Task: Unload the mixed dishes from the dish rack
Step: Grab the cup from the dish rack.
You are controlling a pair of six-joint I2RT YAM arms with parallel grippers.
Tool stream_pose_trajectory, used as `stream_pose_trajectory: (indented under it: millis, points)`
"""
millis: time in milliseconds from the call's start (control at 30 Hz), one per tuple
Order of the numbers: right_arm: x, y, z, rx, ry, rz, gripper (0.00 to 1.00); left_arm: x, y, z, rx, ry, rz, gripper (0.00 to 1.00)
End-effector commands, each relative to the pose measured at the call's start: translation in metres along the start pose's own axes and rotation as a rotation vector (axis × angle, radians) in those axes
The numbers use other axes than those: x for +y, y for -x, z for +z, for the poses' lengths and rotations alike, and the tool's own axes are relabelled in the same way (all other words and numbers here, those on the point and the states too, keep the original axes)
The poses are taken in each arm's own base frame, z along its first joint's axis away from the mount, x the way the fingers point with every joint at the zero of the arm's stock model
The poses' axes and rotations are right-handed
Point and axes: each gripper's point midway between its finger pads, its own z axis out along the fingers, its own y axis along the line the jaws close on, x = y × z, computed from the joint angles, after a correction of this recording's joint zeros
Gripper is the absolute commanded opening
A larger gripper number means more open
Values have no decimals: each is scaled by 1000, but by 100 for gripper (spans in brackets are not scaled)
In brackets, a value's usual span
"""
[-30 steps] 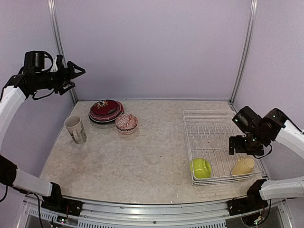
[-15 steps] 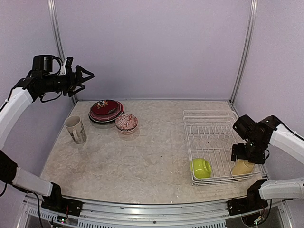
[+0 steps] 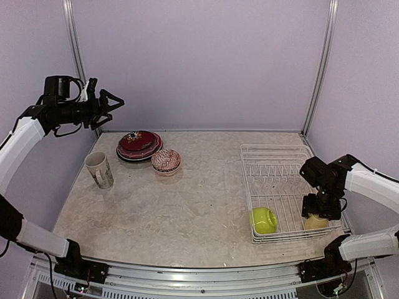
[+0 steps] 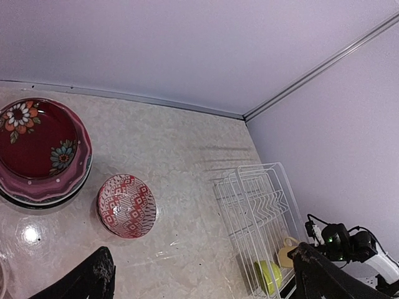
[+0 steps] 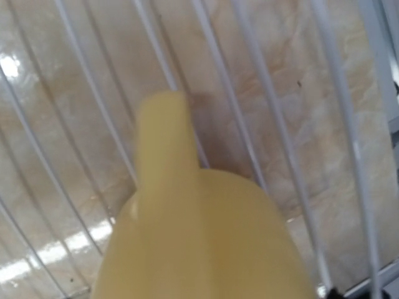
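Observation:
The white wire dish rack point(image 3: 274, 163) stands at the right, holding a lime-green bowl point(image 3: 264, 220) and a yellow mug point(image 3: 316, 222) at its near end. My right gripper point(image 3: 319, 208) is pressed down onto the yellow mug point(image 5: 199, 237), which fills the lower middle of the right wrist view and hides the fingers. My left gripper point(image 3: 112, 101) hangs open and empty, high above the table's left side. Below it lie a stack of plates with a dark red floral one on top point(image 3: 138, 145), a red-patterned bowl point(image 3: 166, 161) and a cream mug point(image 3: 100, 169).
In the left wrist view the plates point(image 4: 37, 149), patterned bowl point(image 4: 126, 205) and rack point(image 4: 262, 199) show from above. Metal frame posts stand at the back corners, and the rack's upright prongs point(image 3: 272, 171) sit at its far half. Rack wires point(image 5: 274, 124) run under the mug.
My right gripper has dropped from above the rack onto the yellow mug. My left arm has swung slightly right and stays open.

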Motion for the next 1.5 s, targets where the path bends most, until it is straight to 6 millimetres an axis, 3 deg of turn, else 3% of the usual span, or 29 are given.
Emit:
stream_pose_trajectory:
  millis: [0,233,500,667,900,1167,1233,1300,1467]
  points:
    - [14,1,3,10,66,32,79,-1,-1,-1,-1,-26,11,95]
    - [14,5,-9,-9,95,36,59,-2,-1,-2,4,-45,-3,95]
    - [29,29,-42,-105,221,42,21,-4,-3,-1,11,-58,-7,95]
    - [48,50,-55,-193,314,40,10,-4,-5,0,17,-61,-10,95]
    - [89,61,-40,-160,399,-67,5,-4,-8,5,33,-65,-12,95]
    - [100,72,-17,-95,370,-136,20,-3,-8,7,44,-68,-15,95]
    - [98,72,-12,-86,335,-144,30,-3,-9,7,46,-69,-16,95]
    - [96,72,-10,-82,321,-149,45,-2,-9,8,50,-71,-21,95]
    - [94,71,-22,-104,346,-144,79,-2,-10,10,58,-80,-27,95]
